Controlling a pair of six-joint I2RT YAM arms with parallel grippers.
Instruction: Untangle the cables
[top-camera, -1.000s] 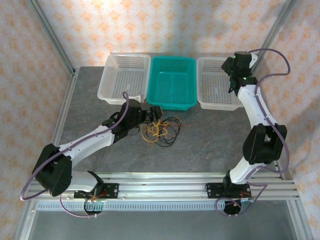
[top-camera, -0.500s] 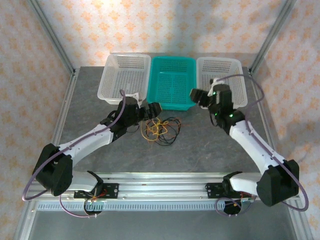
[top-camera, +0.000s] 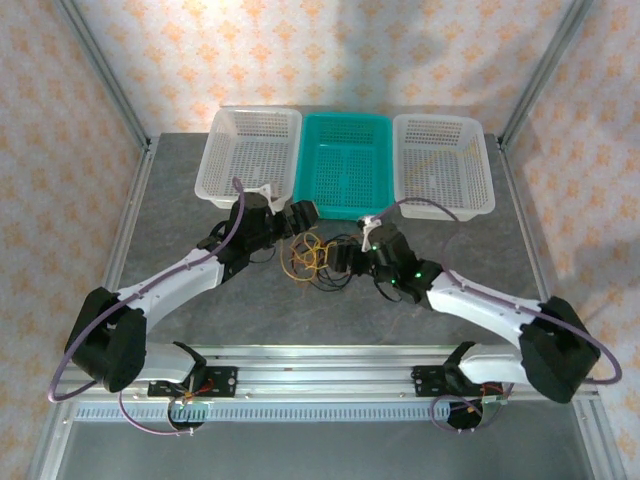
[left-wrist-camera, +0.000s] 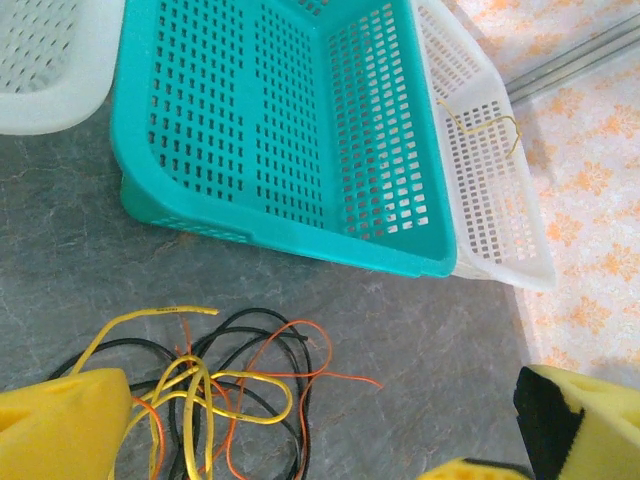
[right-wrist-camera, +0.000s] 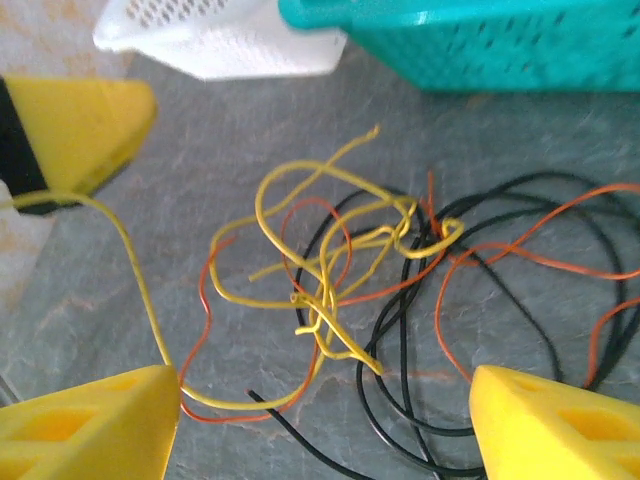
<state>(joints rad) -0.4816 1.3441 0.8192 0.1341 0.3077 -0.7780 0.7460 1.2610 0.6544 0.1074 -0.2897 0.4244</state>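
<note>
The cables (top-camera: 318, 258) lie as one loose tangle of yellow, black and orange wires on the grey table, just in front of the teal basket. My left gripper (top-camera: 300, 218) hovers at the tangle's back left, open, with the wires (left-wrist-camera: 215, 385) beside its left finger (left-wrist-camera: 60, 420) and nothing between the jaws. My right gripper (top-camera: 350, 255) is at the tangle's right side, open. Its two yellow fingers (right-wrist-camera: 80, 425) straddle the near loops of the cables (right-wrist-camera: 370, 250) without closing on any. One short yellow wire (left-wrist-camera: 480, 128) lies in the right white basket.
Three baskets stand in a row at the back: a white one (top-camera: 250, 150), a teal one (top-camera: 345, 160) and another white one (top-camera: 440, 165). The teal basket's front wall (right-wrist-camera: 480, 40) is close behind the tangle. Bare grey table (top-camera: 200, 330) stretches in front of the wires.
My right arm has swung from over the right white basket down and left to the tangle. My left gripper has shifted slightly toward the baskets and stayed open.
</note>
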